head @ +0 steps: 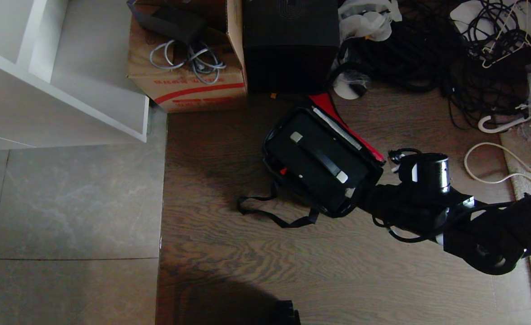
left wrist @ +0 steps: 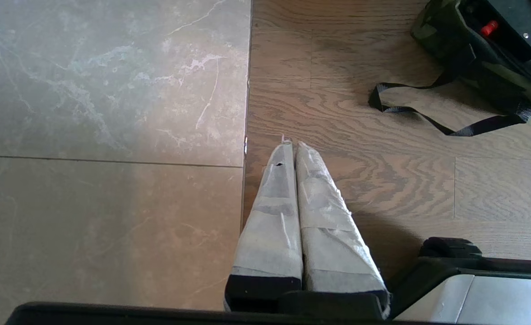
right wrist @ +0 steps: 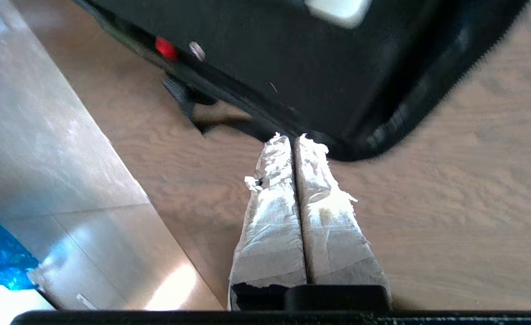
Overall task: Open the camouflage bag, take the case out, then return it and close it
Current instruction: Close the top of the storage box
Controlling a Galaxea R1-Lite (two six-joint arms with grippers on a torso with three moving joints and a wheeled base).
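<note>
Camouflage bag (head: pixel 278 174) lying open on the wood floor mid-scene, red-lined lid (head: pixel 337 119) folding back to the far right, black strap (head: pixel 270 212) trailing near-left, black case (head: pixel 321 162) sitting inside, silver-ended handle (head: pixel 319 156) facing up

black case (head: pixel 321 164), red lid lining (head: pixel 337 121)

Wood floor (head: pixel 229 271) carries the camouflage bag (head: pixel 292 189), cardboard box (head: pixel 188 85), black box (head: pixel 290 54), cables (head: pixel 427 58)
</note>
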